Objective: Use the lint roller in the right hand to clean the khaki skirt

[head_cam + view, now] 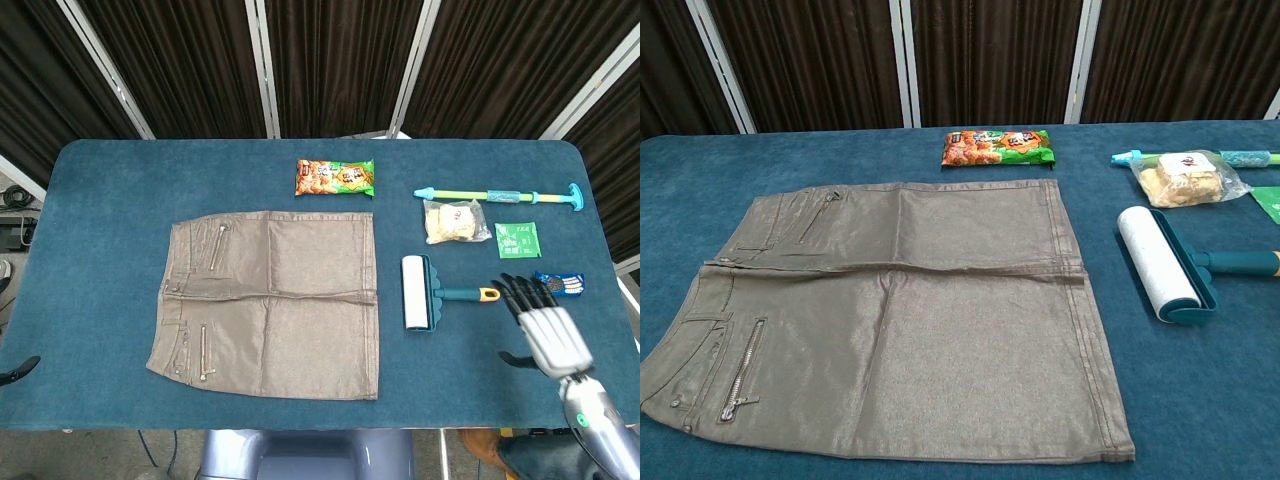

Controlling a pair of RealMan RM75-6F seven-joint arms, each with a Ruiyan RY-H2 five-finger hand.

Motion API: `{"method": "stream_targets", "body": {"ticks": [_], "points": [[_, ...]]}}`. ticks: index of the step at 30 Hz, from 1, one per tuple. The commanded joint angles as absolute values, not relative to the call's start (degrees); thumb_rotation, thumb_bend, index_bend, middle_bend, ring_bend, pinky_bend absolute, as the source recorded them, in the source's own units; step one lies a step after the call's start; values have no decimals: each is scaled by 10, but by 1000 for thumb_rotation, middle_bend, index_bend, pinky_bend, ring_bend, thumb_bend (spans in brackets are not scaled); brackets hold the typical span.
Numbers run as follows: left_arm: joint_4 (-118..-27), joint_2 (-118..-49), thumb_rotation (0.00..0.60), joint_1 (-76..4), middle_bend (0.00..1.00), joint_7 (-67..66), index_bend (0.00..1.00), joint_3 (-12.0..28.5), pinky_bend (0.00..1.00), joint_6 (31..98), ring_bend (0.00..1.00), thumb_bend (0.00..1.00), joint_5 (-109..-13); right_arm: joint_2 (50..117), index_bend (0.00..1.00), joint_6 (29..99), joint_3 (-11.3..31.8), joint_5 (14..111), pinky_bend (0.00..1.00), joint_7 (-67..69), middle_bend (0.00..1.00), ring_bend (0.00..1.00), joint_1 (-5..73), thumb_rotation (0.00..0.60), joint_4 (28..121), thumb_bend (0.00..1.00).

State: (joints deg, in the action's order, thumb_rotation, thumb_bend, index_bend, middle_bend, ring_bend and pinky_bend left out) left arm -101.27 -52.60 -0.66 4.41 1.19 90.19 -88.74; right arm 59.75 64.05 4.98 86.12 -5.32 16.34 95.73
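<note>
Empty, fingers spread, the right hand [545,325] nears the lint roller [432,293]; a careless touch could nudge its handle away.

head view looks down at a slant; chest view sits lower, nearer; both share the skirt [270,303]

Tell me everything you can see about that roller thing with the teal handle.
The lint roller lies flat on the blue table, just right of the khaki skirt without touching it. Its white roll sits in a teal frame; the teal handle, tipped yellow-orange, points toward the right hand. That hand's spread fingertips are close to the handle's end, but nothing grips the roller yet.
</note>
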Motion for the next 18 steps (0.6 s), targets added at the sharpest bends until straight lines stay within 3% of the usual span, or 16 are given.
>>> {"method": "stream_targets", "body": {"ticks": [1, 5, 18], "points": [[-1015, -529, 600, -10, 0, 36, 0, 15, 0, 894, 0, 52, -878, 642, 3, 535, 66, 835, 62, -51, 99, 17, 245, 600, 890, 188], [-1017, -532, 600, -12, 0, 26, 0, 18, 0, 890, 0, 53, -869, 677, 27, 514, 70, 837, 134, -56, 141, 57, 272, 600, 858, 251], [-1013, -542, 600, -19, 0, 3, 0, 24, 0, 872, 0, 54, -845, 758, 57, 444, 62, 783, 136, -104, 168, 85, 328, 600, 753, 320]]}}
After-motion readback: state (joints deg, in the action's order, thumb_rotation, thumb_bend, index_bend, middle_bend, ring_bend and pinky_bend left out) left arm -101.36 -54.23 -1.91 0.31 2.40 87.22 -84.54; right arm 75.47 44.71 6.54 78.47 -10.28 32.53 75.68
